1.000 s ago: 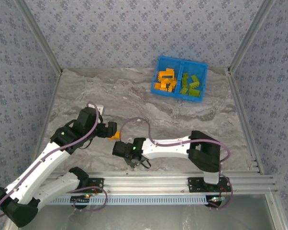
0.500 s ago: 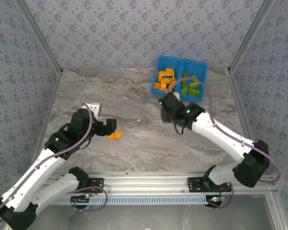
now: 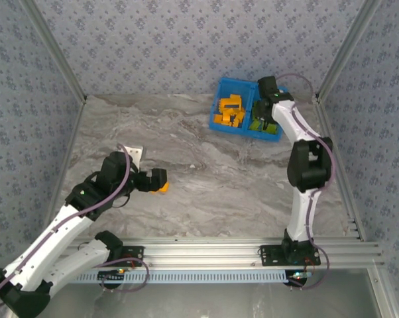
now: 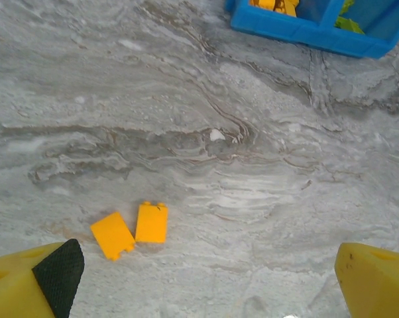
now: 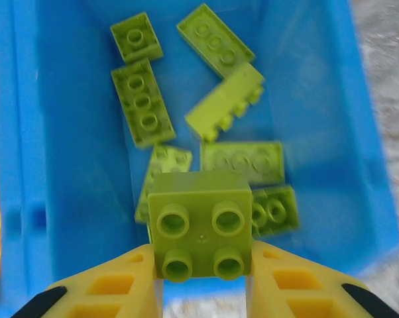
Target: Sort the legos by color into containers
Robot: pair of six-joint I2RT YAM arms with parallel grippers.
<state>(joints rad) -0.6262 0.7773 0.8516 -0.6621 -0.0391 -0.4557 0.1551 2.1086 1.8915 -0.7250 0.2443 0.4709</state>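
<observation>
Lime 2x2 brick [image 5: 199, 225] was clamped in the right gripper [image 5: 201, 262] over the bin's green compartment [image 5: 319, 132]. Drop step, I'd say. Next: part the jaws so it falls among the greens. Two orange bricks [image 4: 152, 222] lay on the table [image 4: 252, 165] ahead of the wide-spread left gripper [image 4: 206, 285]. Orange compartment was cut off, count unclear.

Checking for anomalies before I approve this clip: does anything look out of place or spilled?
Nothing spilled or damaged. Two orange bricks lie flat on the table before the open left pincer, outside the blue bin, not yet sorted.
</observation>
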